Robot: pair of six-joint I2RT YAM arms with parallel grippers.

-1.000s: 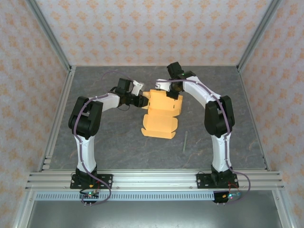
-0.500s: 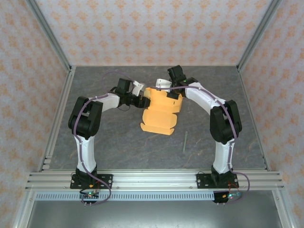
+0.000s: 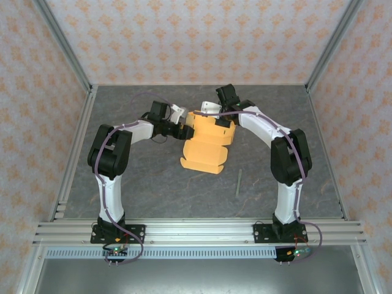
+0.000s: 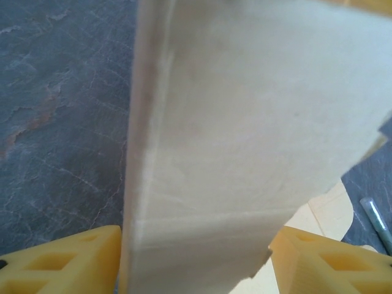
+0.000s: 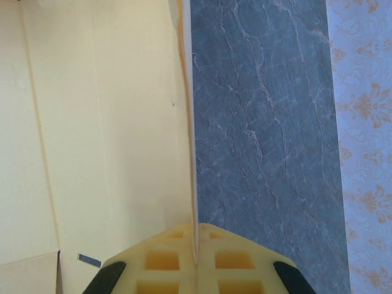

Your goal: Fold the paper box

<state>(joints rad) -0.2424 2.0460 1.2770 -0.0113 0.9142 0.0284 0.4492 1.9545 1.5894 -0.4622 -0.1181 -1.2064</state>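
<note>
The paper box (image 3: 205,144) is a light orange die-cut card, partly folded, in the middle of the table between both arms. My left gripper (image 3: 184,130) is at its left edge. In the left wrist view its yellow fingers (image 4: 73,260) stand wide apart, and an upright pale flap of the box (image 4: 245,122) stands between them; the left gripper (image 4: 195,239) is open. My right gripper (image 3: 219,119) is at the box's far right edge. The right wrist view shows the right gripper (image 5: 196,233) shut on a thin upright wall of the box (image 5: 104,122).
A thin greenish stick (image 3: 239,182) lies on the dark stone-patterned table (image 3: 147,184) to the right of the box, also seen as the stick (image 4: 378,220) past the flap. Patterned walls and metal frame rails enclose the table.
My left gripper's jaws have spread apart around the flap. The right arm's elbow swung outward and the box's near edge shifted slightly left.
</note>
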